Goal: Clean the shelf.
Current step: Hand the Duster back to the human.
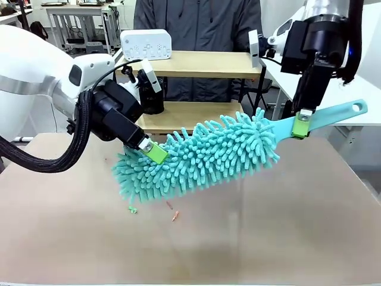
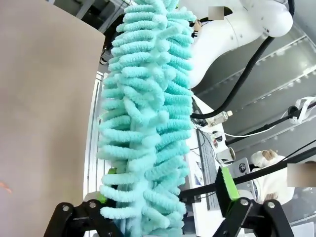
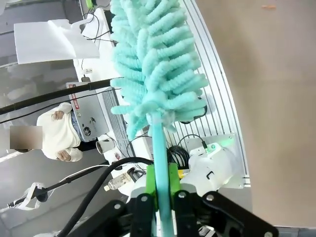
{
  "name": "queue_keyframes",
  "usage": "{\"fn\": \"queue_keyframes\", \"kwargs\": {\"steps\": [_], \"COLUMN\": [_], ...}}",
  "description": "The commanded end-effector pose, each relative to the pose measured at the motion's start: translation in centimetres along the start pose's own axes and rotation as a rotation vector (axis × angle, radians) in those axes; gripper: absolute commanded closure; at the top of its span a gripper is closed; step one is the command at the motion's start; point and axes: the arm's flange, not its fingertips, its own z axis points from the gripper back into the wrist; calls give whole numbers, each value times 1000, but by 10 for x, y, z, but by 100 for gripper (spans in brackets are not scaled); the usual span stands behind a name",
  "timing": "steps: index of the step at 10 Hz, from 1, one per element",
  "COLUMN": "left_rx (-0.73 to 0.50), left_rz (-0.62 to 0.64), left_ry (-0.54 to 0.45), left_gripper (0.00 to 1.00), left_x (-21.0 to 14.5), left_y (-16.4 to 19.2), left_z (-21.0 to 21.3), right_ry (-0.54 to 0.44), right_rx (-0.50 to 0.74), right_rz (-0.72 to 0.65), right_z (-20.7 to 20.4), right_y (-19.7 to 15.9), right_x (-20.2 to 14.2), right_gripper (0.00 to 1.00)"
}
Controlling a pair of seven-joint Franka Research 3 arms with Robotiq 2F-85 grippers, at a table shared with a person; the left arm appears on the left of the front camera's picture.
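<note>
Beige tabletop (image 1: 250, 238), white tables (image 1: 77, 9) behind, bright even light.

Teal fluffy duster (image 1: 205, 152) with matching handle, light wood shelf (image 1: 202, 62) in black frame, brown tabletop (image 1: 238, 238)

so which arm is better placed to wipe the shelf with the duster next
Probably the right: the right gripper is shut on the duster handle, just before the shelf; the left gripper only meets its fluffy tip.

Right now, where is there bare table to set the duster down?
Free: the brown tabletop on the near side, beyond the small scraps. Crowded: the middle, where the turquoise duster hangs between the left pincer and right pincer, before the shelf.
</note>
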Motion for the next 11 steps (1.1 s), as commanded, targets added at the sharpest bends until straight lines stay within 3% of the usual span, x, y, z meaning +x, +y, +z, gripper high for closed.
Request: {"fn": "queue_keyframes", "kwargs": {"steps": [1, 2, 4, 5, 7, 9, 10, 11], "left_rx": [6, 6, 1, -2, -3, 9, 3, 10], "left_rz": [-48, -48, -52, -56, -56, -59, -60, -62], "left_ry": [-18, -10, -1, 2, -4, 4, 5, 12], "left_gripper": [60, 100, 100, 87, 100, 100, 100, 100], "left_x": [1, 2, 2, 1, 2, 2, 3, 4], "left_y": [-1, 0, 2, 2, 2, 1, 1, 1], "left_z": [4, 5, 3, 2, 4, 3, 2, 1], "right_ry": [-15, -18, -14, -15, -26, -41, -56, -72], "right_rx": [35, 37, 39, 40, 48, 45, 47, 32], "right_rz": [33, 35, 36, 33, 24, 12, -6, -24], "right_z": [8, 8, 9, 9, 10, 9, 10, 9], "right_y": [1, 0, 1, 0, -2, -3, -5, -7], "right_x": [-1, -2, -2, -2, -2, -2, -4, -8], "right_gripper": [88, 88, 88, 88, 88, 88, 43, 28]}}
